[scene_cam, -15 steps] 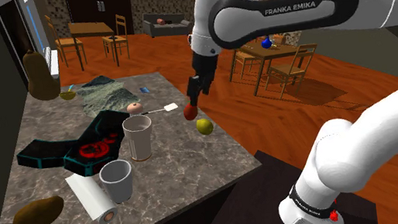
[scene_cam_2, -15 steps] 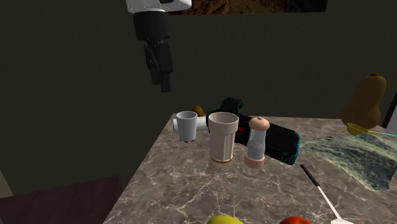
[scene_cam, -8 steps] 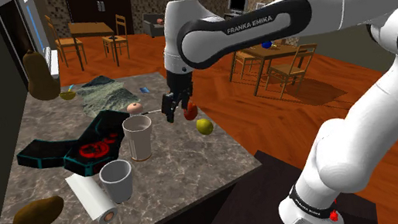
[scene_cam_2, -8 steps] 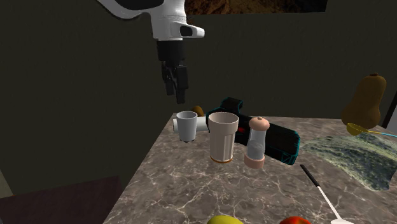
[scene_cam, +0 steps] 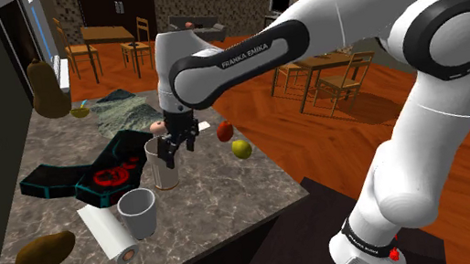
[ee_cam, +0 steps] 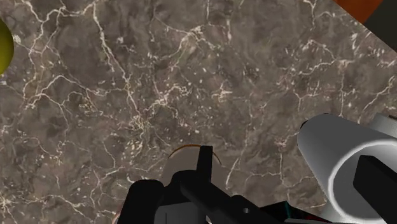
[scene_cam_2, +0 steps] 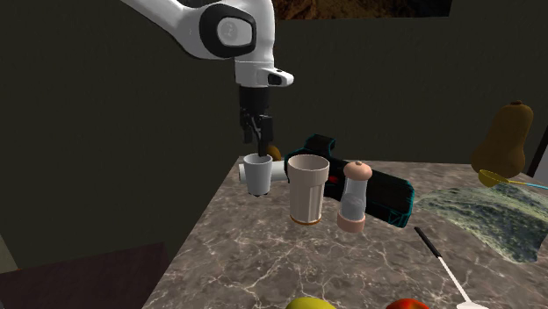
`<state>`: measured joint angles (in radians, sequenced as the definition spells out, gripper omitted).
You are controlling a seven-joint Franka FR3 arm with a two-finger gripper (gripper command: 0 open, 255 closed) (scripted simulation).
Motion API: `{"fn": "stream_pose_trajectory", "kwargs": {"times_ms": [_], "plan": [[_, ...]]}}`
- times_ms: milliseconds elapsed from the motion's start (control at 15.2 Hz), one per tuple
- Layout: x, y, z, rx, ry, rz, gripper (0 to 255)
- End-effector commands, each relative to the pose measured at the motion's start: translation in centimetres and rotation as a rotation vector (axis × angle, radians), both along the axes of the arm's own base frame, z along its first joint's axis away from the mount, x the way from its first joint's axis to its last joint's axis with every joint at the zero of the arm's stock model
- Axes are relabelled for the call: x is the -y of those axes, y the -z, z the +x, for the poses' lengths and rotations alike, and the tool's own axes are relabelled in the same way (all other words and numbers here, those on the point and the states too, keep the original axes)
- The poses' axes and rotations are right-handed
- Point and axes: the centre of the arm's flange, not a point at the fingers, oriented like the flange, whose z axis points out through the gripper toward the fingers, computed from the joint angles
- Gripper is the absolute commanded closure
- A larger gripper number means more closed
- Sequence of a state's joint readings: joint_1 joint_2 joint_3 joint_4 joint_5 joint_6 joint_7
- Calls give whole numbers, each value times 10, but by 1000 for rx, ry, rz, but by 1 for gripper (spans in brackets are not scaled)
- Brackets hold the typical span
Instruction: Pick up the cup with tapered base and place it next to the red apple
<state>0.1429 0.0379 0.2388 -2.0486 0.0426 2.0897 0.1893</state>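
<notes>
A small grey cup point(scene_cam: 138, 212) with a narrowing foot stands near the counter's front edge, also in the second exterior view point(scene_cam_2: 257, 173) and the wrist view point(ee_cam: 324, 143). A taller beige cup point(scene_cam: 163, 163) point(scene_cam_2: 307, 189) stands just behind it. My black gripper point(scene_cam: 174, 147) point(scene_cam_2: 257, 133) hangs open and empty in the air, overlapping the beige cup in the shoulder view and above the grey cup in the second exterior view. The red apple point(scene_cam: 223, 132) point(scene_cam_2: 406, 305) lies near the counter's right edge in the shoulder view, beside a yellow lemon point(scene_cam: 242, 148) point(scene_cam_2: 309, 304).
On the marble counter point(scene_cam: 222, 192) lie a black and teal object with red parts point(scene_cam: 82, 177), a paper towel roll point(scene_cam: 108, 234), a potato point(scene_cam: 45, 253), a pepper grinder point(scene_cam_2: 355, 197), a spatula point(scene_cam_2: 443, 268), a cloth point(scene_cam: 125, 112) and a butternut squash point(scene_cam: 46, 90).
The arm swung toward the shoulder view's left, from near the apple to over the two cups, and came lower. The fingers stayed open.
</notes>
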Motion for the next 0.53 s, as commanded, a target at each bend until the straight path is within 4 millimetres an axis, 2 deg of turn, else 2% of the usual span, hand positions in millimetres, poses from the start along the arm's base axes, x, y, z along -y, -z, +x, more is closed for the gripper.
{"fn": "stream_pose_trajectory", "kwargs": {"times_ms": [0,462], "plan": [[-17,16,13,-11,-1,8,0],[-80,68,56,-48,-8,33,0]]}}
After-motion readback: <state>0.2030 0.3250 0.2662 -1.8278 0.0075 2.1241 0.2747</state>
